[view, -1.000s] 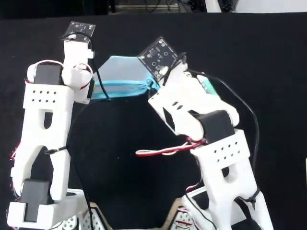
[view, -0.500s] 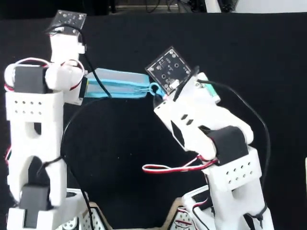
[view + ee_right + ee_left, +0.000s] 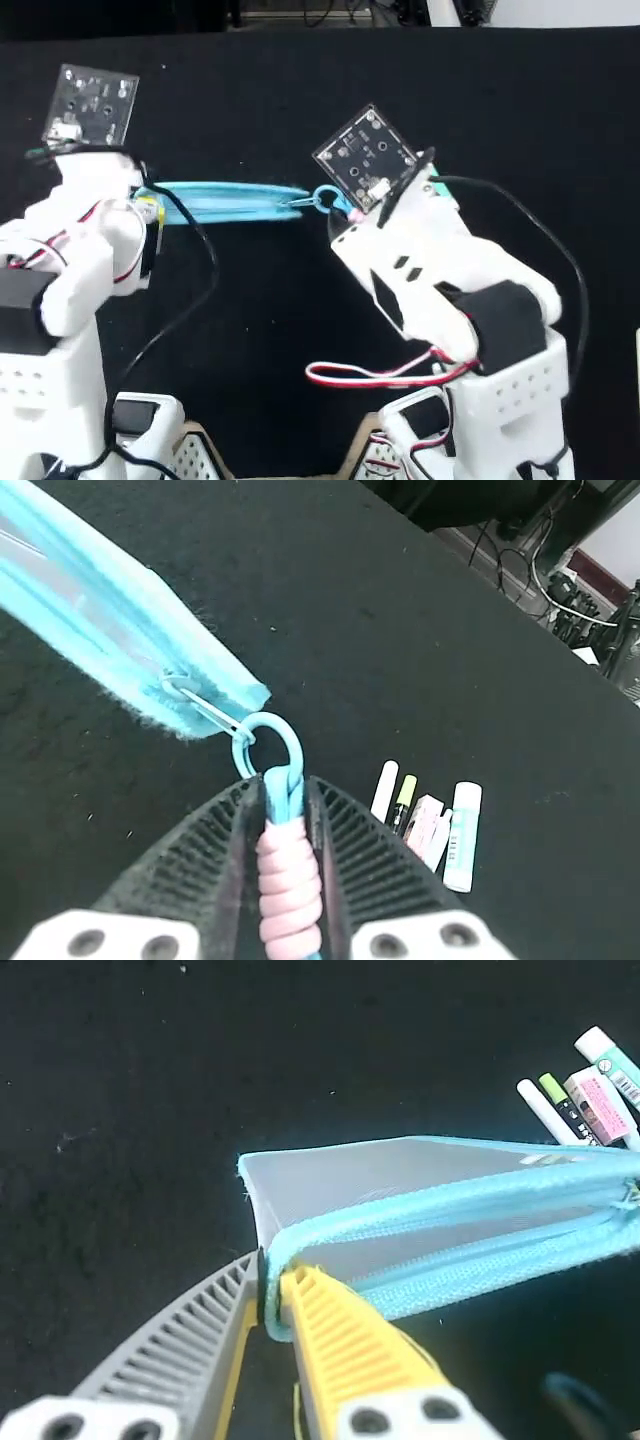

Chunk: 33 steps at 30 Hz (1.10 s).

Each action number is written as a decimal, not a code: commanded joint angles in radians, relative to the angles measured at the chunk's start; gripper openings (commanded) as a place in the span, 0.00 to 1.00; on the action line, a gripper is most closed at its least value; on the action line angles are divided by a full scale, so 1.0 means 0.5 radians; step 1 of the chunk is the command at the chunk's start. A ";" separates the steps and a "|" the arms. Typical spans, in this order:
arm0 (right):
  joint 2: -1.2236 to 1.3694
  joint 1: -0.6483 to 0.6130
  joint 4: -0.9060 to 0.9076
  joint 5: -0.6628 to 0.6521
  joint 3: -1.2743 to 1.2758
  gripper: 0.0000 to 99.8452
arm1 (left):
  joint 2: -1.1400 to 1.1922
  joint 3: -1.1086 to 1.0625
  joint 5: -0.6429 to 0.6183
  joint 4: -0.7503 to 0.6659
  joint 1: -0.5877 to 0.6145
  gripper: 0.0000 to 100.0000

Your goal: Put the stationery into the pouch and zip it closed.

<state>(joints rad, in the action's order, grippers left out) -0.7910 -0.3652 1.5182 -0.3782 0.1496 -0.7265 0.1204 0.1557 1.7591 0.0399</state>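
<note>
Blue pouch (image 3: 420, 1185) strung edge-up between the two arms. Left gripper (image 3: 272, 1295) pinches the trim at the pouch's end, grey and yellow fingers pressed on it. Right gripper (image 3: 282, 800) is clamped on the pink coiled tag (image 3: 290, 880) below the blue pull ring (image 3: 268, 742) at the other end. Stationery (image 3: 425, 825), a short row of pens and sticks, lies on the black worktop (image 3: 450, 660) near the right gripper, outside the pouch.

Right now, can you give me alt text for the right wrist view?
The right pincer grips the zip pull, whose ring links to the zipper of the blue pouch. Loose stationery lies on the black table beyond.
</note>
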 commanded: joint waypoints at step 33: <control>-0.051 -0.328 -0.064 0.163 0.183 0.13 | 0.310 -0.235 0.126 -0.110 0.044 0.03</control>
<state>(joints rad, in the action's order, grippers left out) -0.7910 -0.4542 1.4461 -0.3506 0.2647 -0.5148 0.0315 0.2079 1.7499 0.0736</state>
